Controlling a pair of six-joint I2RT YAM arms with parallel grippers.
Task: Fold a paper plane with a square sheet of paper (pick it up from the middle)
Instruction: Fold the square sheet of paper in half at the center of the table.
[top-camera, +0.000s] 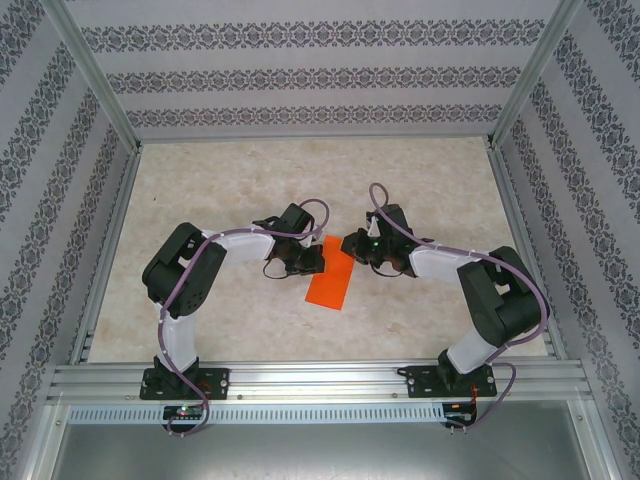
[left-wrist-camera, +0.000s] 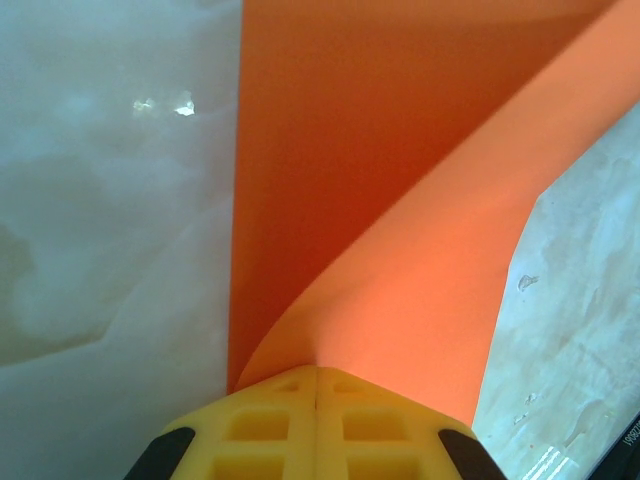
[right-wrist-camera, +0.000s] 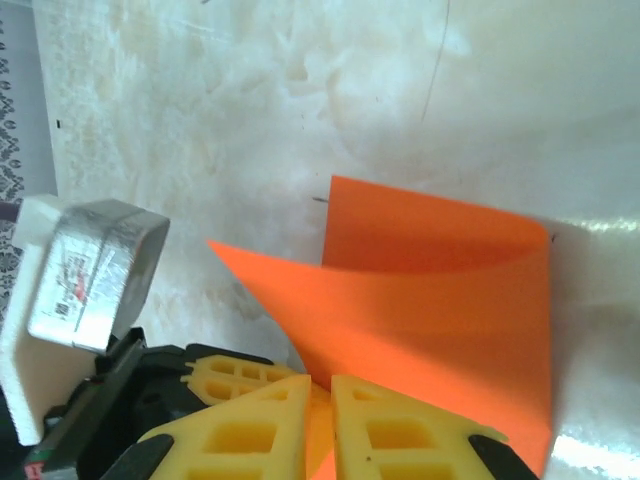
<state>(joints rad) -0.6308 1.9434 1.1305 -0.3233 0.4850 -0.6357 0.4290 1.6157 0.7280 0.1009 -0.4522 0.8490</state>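
Here, at centre-left of the overhead view, the left gripper (top-camera: 303, 262) has its yellow fingers (left-wrist-camera: 265, 425) pressed together, clamped on the upper left edge of the thin bright orange square sheet of paper (top-camera: 331, 282). The paper lies doubled into a narrow strip at mid-frame on the pale marbled tabletop (top-camera: 230, 190). In the left wrist view, the paper curls over itself above the fingertips. At centre-right, the right gripper (top-camera: 352, 246) hovers near the paper's upper right edge, its jaws part open.
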